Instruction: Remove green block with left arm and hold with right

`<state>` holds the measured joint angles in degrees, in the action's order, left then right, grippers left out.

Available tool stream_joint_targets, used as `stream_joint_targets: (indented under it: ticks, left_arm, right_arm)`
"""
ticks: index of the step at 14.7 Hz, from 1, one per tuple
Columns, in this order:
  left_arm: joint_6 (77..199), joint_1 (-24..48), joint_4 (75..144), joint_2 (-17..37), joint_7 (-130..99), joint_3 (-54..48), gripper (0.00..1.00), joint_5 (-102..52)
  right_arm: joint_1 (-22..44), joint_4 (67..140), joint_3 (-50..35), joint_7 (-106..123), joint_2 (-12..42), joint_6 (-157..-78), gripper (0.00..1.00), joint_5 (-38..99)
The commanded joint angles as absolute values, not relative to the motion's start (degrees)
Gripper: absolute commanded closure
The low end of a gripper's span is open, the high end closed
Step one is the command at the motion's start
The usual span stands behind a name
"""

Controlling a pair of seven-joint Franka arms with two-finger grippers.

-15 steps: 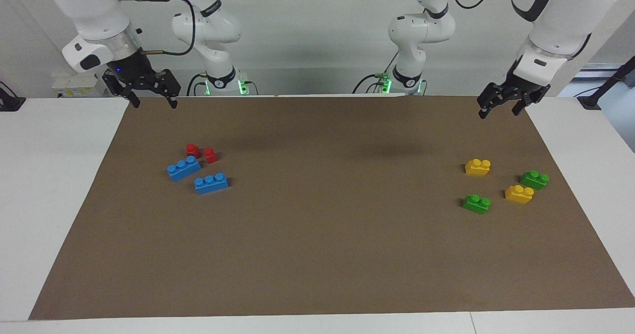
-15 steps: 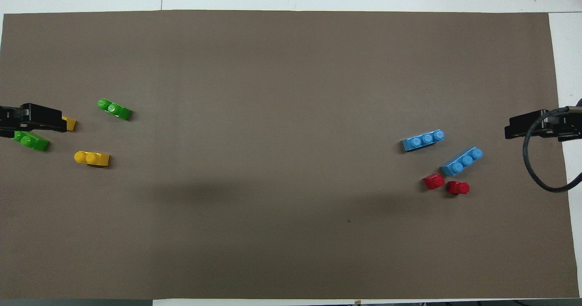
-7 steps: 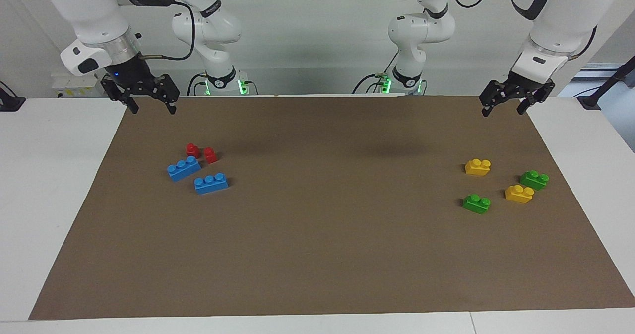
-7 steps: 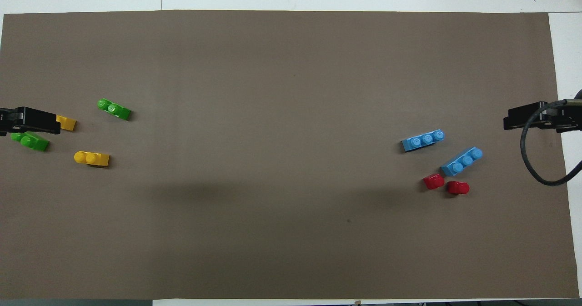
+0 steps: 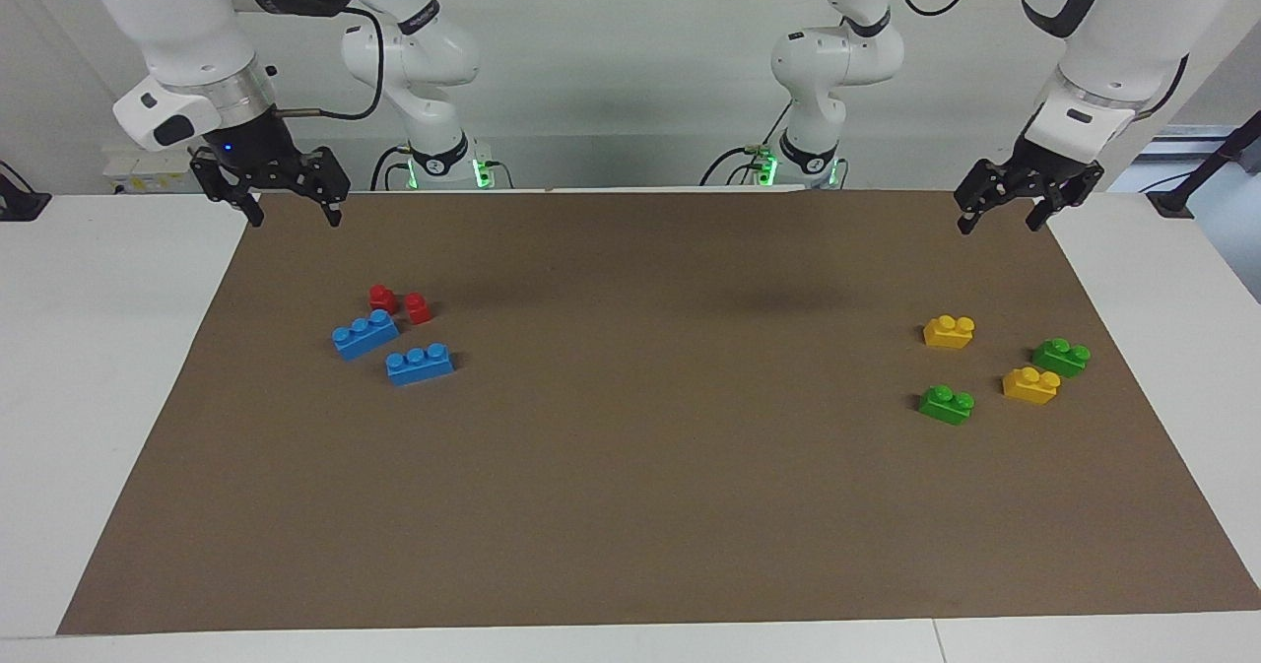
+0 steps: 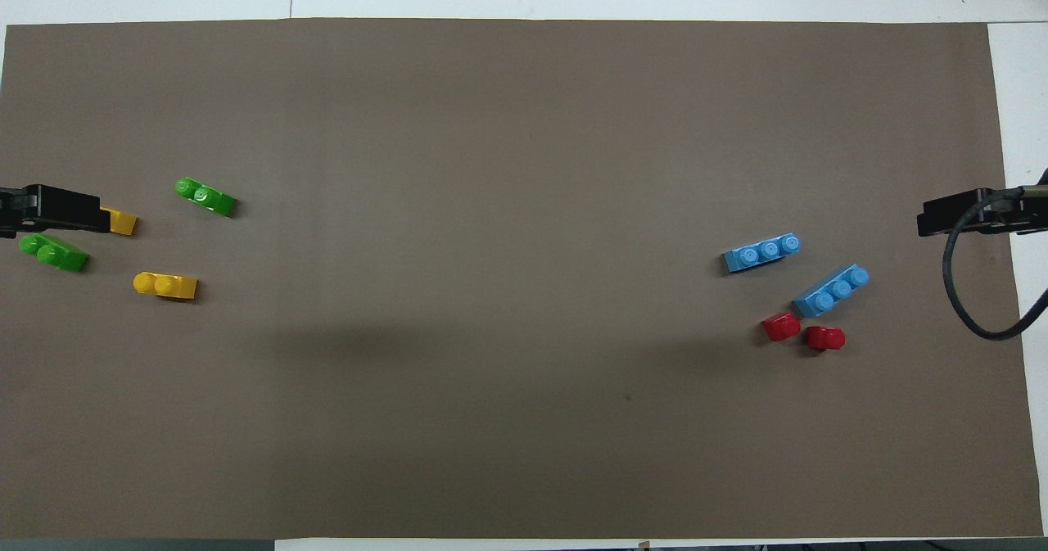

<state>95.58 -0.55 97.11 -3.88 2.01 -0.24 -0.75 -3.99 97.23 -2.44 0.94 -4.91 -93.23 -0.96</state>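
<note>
Bricks lie in two clusters on the brown mat (image 5: 630, 505). At the left arm's end sit two green blocks and two yellow ones. One green block (image 5: 947, 404) (image 6: 205, 196) lies farthest from the robots in its cluster; the other green block (image 5: 1061, 356) (image 6: 53, 252) lies at its two o'clock in the facing view, closest to the mat's edge. Just beside that second one, at its seven o'clock, sits a yellow brick (image 5: 1030, 385) (image 6: 123, 222); the other yellow brick (image 5: 949, 331) (image 6: 165, 285) lies at twelve o'clock from the first green block, nearer to the robots. None of the four touch.

The left gripper (image 5: 1006, 214) (image 6: 49, 210) hangs in the air over the mat's side edge by its own base, fingers spread apart and holding nothing; from overhead it covers part of a yellow brick.

At the right arm's end lie two blue bricks (image 5: 365, 334) (image 5: 419, 364) and two small red bricks (image 5: 382, 298) (image 5: 419, 307). The right gripper (image 5: 293, 210) (image 6: 966, 215) hangs over the mat's side edge by its base, fingers wide apart, empty.
</note>
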Motion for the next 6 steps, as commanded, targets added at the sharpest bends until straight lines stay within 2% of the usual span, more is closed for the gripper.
stream_joint_targets:
  ticks: [1, 6]
  left_arm:
    - [96.1, -1.1, 97.1, -4.2, 3.2, -0.4, 0.0, -1.8]
    - [96.0, -1.1, 97.0, -4.2, 3.1, -0.4, 0.0, -1.7]
  right_arm:
    - [-4.4, 96.4, -2.7, 2.5, -4.5, -92.8, 0.0, -2.1]
    - [-4.4, 96.5, -2.7, 1.8, -4.7, -91.3, 0.0, -1.8]
